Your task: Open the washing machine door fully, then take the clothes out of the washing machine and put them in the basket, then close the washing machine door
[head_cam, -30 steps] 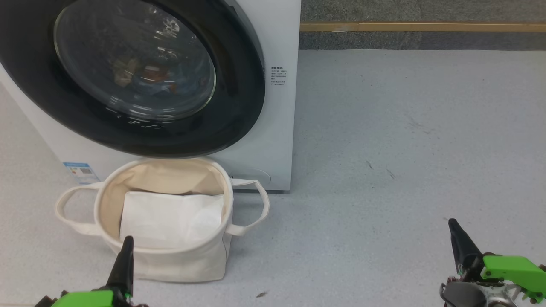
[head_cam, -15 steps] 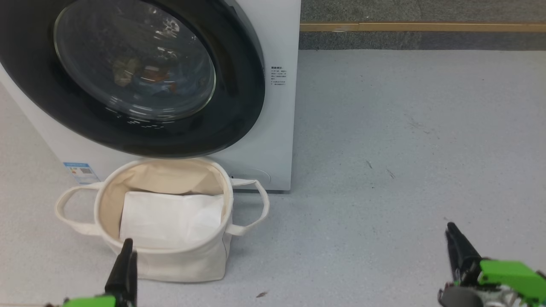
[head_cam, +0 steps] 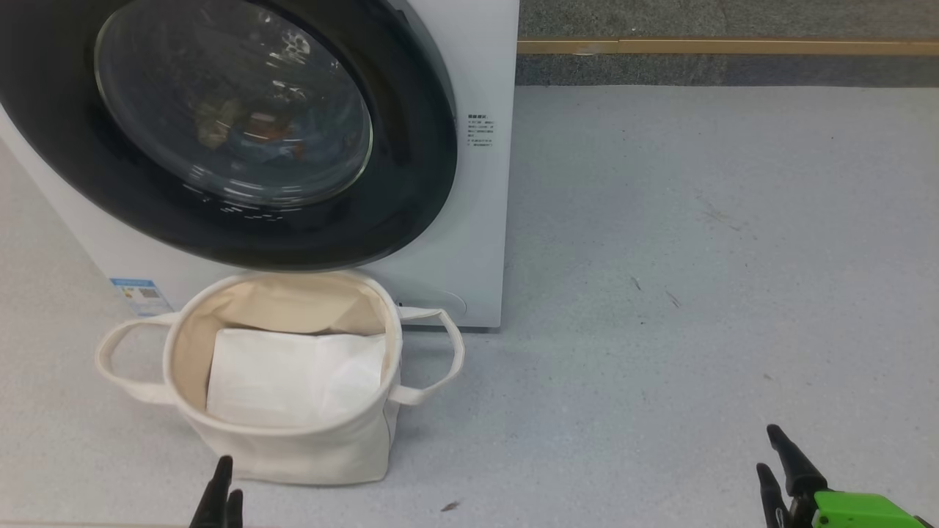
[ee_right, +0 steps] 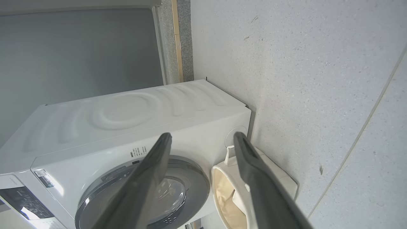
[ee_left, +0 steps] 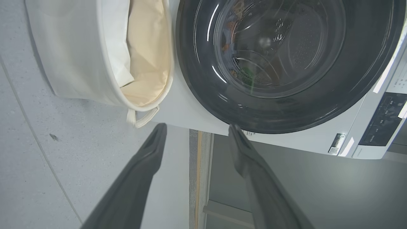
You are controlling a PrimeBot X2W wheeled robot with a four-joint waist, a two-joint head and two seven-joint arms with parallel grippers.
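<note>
Nearest, the left pincer [ee_left: 197, 127] and right pincer [ee_right: 203, 135] hang spread wide, both empty. Just before the machine [head_cam: 480, 220] the basket [head_cam: 293, 455] sits on the floor [head_cam: 697, 257] under the door [head_cam: 411, 183], with a white sheet [head_cam: 293, 378] inside. The door lies closed, and the clothes [head_cam: 257, 136] show dimly behind its glass. The label [head_cam: 480, 132] right of the door and the blue sticker [head_cam: 139, 292] at the machine's lower left are too small to read.

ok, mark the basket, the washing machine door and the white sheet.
basket [head_cam: 308, 458], head view, front canvas wall.
washing machine door [head_cam: 412, 172], head view, black rim, right side.
white sheet [head_cam: 293, 381], head view, its flat middle.
</note>
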